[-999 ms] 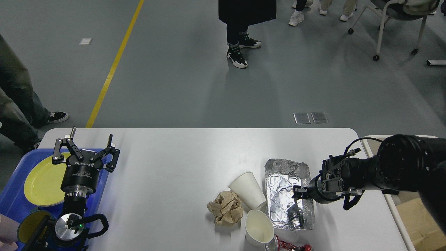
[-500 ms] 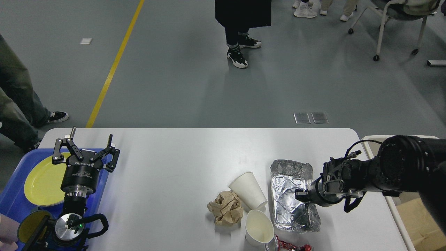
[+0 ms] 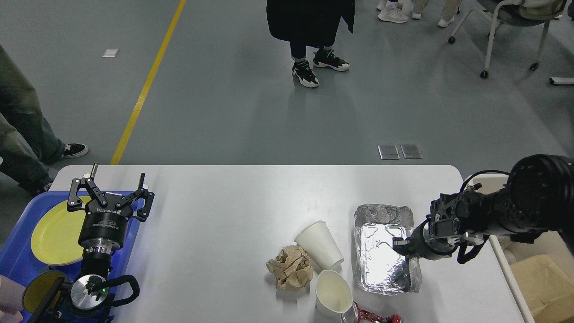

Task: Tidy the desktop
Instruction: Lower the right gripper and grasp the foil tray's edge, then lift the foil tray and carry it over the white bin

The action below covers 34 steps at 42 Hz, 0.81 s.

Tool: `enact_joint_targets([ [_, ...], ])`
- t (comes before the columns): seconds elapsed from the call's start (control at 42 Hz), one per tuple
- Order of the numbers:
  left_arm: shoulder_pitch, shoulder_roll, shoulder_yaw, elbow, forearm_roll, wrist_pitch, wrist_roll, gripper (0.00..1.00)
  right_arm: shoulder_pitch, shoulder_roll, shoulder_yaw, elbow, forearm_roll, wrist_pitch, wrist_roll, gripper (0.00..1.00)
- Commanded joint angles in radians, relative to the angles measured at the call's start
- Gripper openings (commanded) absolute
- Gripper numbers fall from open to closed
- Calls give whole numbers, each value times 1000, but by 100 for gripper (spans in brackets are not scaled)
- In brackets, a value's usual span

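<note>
The white desktop (image 3: 224, 211) holds a crumpled foil tray (image 3: 381, 253) at the right front. My right gripper (image 3: 400, 244) comes in from the right and is shut on the foil tray's right rim. Left of the tray lie a tipped white paper cup (image 3: 319, 244), an upright white paper cup (image 3: 332, 294) and a ball of crumpled brown paper (image 3: 290, 268). A red wrapper (image 3: 379, 319) shows at the front edge. My left gripper (image 3: 109, 184) is open and empty, pointing forward over the blue tray (image 3: 11, 253).
The blue tray at the left holds a yellow plate (image 3: 54, 233) and a yellow bowl (image 3: 32, 294). A beige bin (image 3: 545, 280) stands off the table's right edge. People stand on the grey floor beyond the table, and a chair (image 3: 511, 27) at far right.
My right gripper has moved to the right and dragged the foil tray with it, away from the cups. The left arm has not moved. The person at the back has shifted.
</note>
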Motion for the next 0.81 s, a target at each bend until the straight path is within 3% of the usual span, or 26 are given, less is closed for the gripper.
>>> enact_joint_targets([
  [0.0,0,0,0,0,0,0,1,96,110,-57,0,69,0,66,3,0],
  [0.357,0,0,0,0,0,0,1,96,587,-212,-23,391,0,287,3,0],
  [0.571,0,0,0,0,0,0,1,96,950,-157,-132,637,0,321,-1,0],
  [0.785,0,0,0,0,0,0,1,96,966,-157,-135,657,2,327,-3,0],
])
